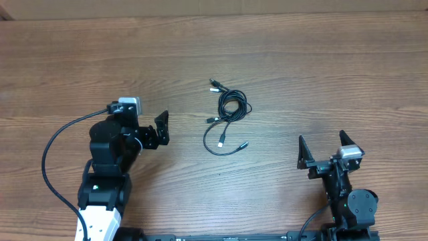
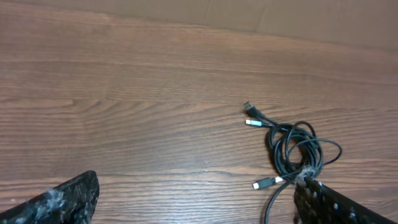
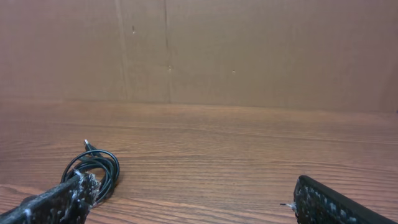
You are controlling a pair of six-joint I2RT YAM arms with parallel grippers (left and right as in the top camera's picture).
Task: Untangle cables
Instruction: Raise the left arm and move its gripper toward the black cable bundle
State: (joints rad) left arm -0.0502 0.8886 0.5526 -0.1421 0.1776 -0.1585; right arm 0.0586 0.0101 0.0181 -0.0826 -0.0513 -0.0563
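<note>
The cables (image 1: 227, 114) lie tangled in the middle of the table: thin black cords in a small coil with a loop below it and several plug ends sticking out. They also show in the left wrist view (image 2: 295, 152) and in the right wrist view (image 3: 93, 171). My left gripper (image 1: 159, 130) is open and empty, to the left of the cables. In the left wrist view its jaws (image 2: 199, 208) are wide apart, the right finger just over the coil's edge. My right gripper (image 1: 326, 150) is open and empty at the lower right, its jaws (image 3: 186, 205) spread wide.
A brown cardboard wall (image 3: 249, 50) stands behind the table's far edge. Thick black wiring (image 1: 50, 154) loops off the left arm at the left. The wooden tabletop (image 1: 321, 73) surrounds the cables on all sides.
</note>
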